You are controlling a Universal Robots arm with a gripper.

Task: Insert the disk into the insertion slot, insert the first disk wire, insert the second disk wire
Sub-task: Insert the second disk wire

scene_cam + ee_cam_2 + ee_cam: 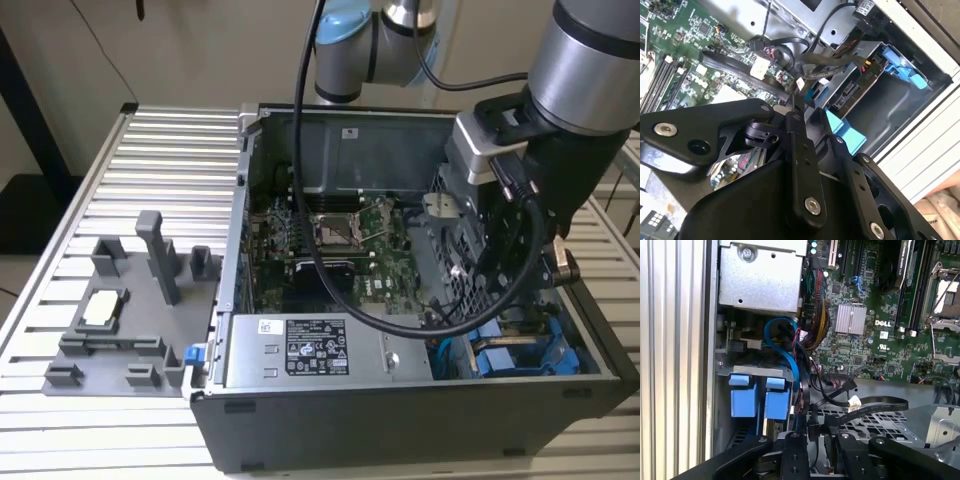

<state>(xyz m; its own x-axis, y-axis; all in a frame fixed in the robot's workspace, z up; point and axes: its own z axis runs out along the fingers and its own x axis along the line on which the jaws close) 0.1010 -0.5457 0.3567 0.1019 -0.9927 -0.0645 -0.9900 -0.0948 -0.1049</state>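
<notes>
Arm: the silver and black robot arm (585, 60) reaches down from the exterior view's upper right into the open dark grey computer case (400, 420), its wrist bent over the case's side on the exterior view's right.
End effector: black end effector (815, 440), fingers close together around a black wire connector (812, 429) in the first wrist view; whether they pinch it, I cannot tell.
Disk: flat silver-grey hard drive in a bright blue plastic bracket (760, 400), seated in the dark grey metal drive bay (880, 105), just beside the end effector.
Wires: black flat cable (875, 407) lies over the perforated cage.
Motherboard: green circuit board (330, 250) at the case's middle.
Tabletop: ribbed silver tabletop (170, 150) carries a grey fixture tray (120, 320).
</notes>
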